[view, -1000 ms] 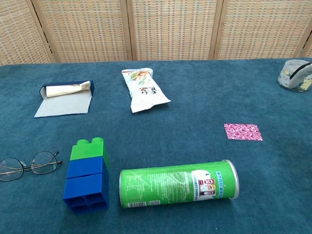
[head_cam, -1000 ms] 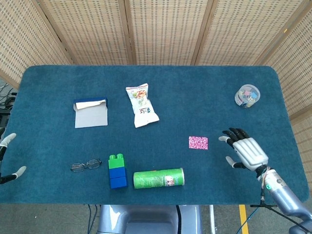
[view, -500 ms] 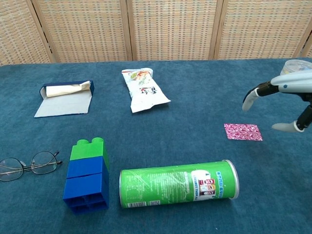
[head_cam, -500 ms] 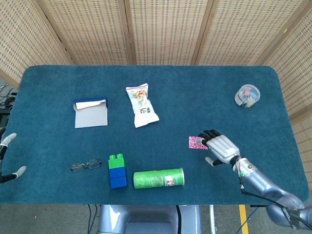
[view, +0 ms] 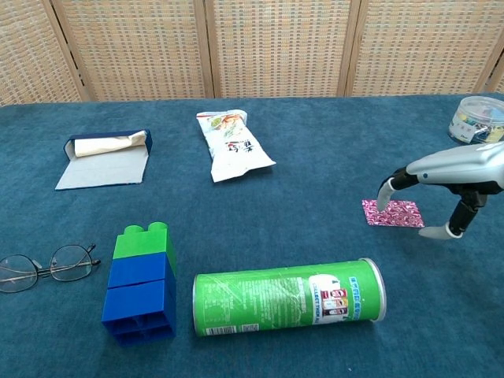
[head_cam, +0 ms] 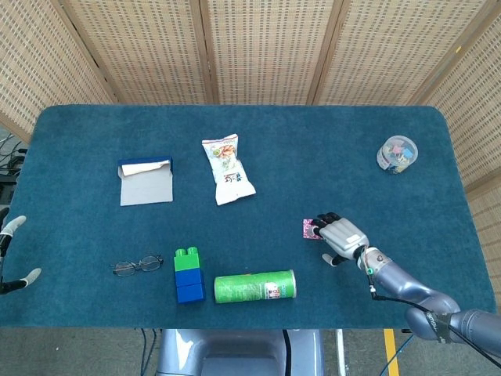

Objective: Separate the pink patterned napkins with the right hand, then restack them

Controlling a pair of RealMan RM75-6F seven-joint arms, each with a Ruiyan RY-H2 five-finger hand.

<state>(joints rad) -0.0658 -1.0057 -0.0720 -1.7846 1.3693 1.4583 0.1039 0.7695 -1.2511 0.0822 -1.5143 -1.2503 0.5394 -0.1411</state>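
Observation:
The pink patterned napkins (view: 396, 213) lie flat as a small stack on the blue table cloth, right of centre. My right hand (head_cam: 341, 235) hovers low over them with its fingers spread, palm down. In the head view it hides most of the stack, so only a pink edge (head_cam: 308, 228) shows. In the chest view a fingertip (view: 383, 201) reaches down to the stack's left edge, and the thumb (view: 441, 231) comes down on the cloth to the right of it. My left hand (head_cam: 11, 249) sits at the table's left edge, fingers apart and holding nothing.
A green chip can (head_cam: 256, 287) lies on its side in front of the napkins, to their left. Further left are a green and blue block stack (head_cam: 189, 275) and glasses (head_cam: 137, 265). A snack bag (head_cam: 228, 169) and a blue box (head_cam: 145, 181) lie further back. A jar (head_cam: 397, 153) stands back right.
My right hand has moved left and down from the table's right side, and now sits over the napkins. The napkins and my left hand have not moved.

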